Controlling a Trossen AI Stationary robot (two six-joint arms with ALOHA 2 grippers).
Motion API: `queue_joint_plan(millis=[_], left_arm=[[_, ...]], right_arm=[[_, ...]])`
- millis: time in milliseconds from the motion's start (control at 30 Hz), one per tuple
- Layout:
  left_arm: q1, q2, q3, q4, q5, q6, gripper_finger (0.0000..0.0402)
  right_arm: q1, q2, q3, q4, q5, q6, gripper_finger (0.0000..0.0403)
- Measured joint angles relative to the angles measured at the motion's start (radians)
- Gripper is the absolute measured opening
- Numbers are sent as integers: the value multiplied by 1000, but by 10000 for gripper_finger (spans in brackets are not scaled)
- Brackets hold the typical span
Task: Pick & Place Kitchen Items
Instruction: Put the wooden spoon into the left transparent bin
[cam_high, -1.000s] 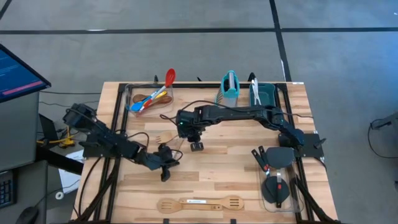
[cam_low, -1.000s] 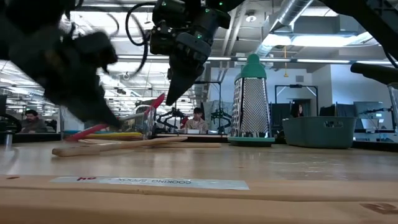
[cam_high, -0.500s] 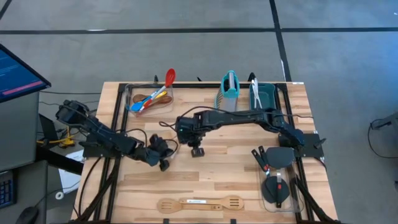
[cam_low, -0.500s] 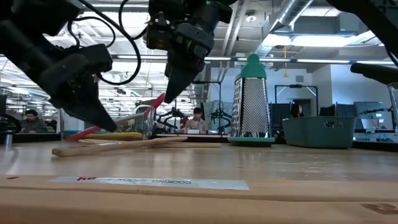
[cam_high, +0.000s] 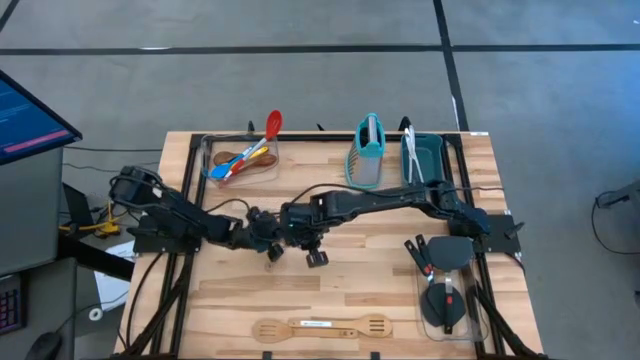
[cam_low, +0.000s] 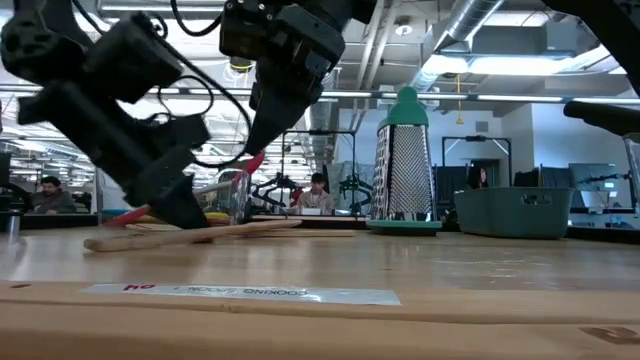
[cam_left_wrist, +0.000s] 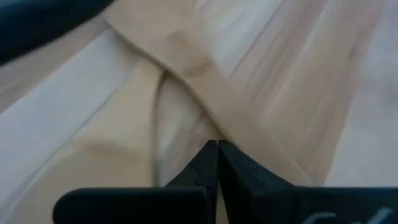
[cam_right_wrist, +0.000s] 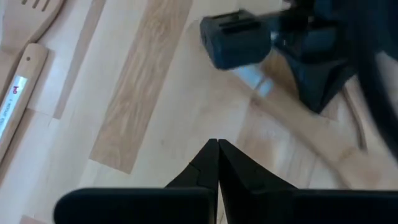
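On the middle of the table lies a wooden utensil (cam_low: 200, 235), its handle (cam_left_wrist: 186, 68) crossing the left wrist view. My left gripper (cam_low: 195, 218) is shut and slants down, its tips at this handle. My right gripper (cam_low: 252, 150) is shut on nothing and hangs above the table just beside the left one (cam_high: 272, 250). A teal box grater (cam_high: 368, 150) stands upright at the far edge. Red, blue and yellow spoons (cam_high: 245, 155) lie in a clear container. Two more wooden utensils (cam_high: 320, 327) lie at the near edge. My left gripper's shut fingertips (cam_left_wrist: 208, 155) stand against the wooden utensil's handle (cam_left_wrist: 230, 134), slanting down from the table's left side. Whether they touch the wood, I cannot tell. The utensil lies flat on the table.
A teal bin (cam_high: 428, 152) with a white utensil stands at the far right. A clear container (cam_high: 445, 295) with black spatulas sits near the right front. The clear container (cam_high: 215, 150) with the spoons is at the far left. Both arms crowd the table's middle.
My left gripper has moved toward the table's far edge and a little right, sinking to the wooden utensil and tipping further down. My right gripper has drifted toward the near edge, closer to the left gripper, staying above the table.
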Motion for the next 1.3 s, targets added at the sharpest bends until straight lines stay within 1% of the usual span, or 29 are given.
queue_joint_plan(millis=[167, 300, 467, 567, 800, 933, 1067, 1300], left_arm=[[37, 51, 1, 156, 102, 78, 1], [59, 110, 7, 235, 124, 93, 1], [59, 164, 48, 272, 123, 130, 1], [59, 169, 69, 264, 137, 172, 1], [57, 169, 76, 262, 173, 195, 1], [34, 150, 77, 218, 167, 195, 1], [9, 98, 51, 186, 180, 195, 1], [-51, -107, -56, 185, 175, 194, 1]], right_arm=[[0, 0, 0, -4, 0, 18, 0], [6, 0, 0, -5, 3, 18, 0], [12, 0, 0, -11, 2, 24, 0], [11, 0, 0, -22, 2, 30, 0], [12, 0, 0, -74, 2, 40, 0], [12, 0, 2, -97, 2, 21, 0], [9, 0, 12, -120, 3, -56, 0], [-35, 0, 12, -123, 29, -175, 0]])
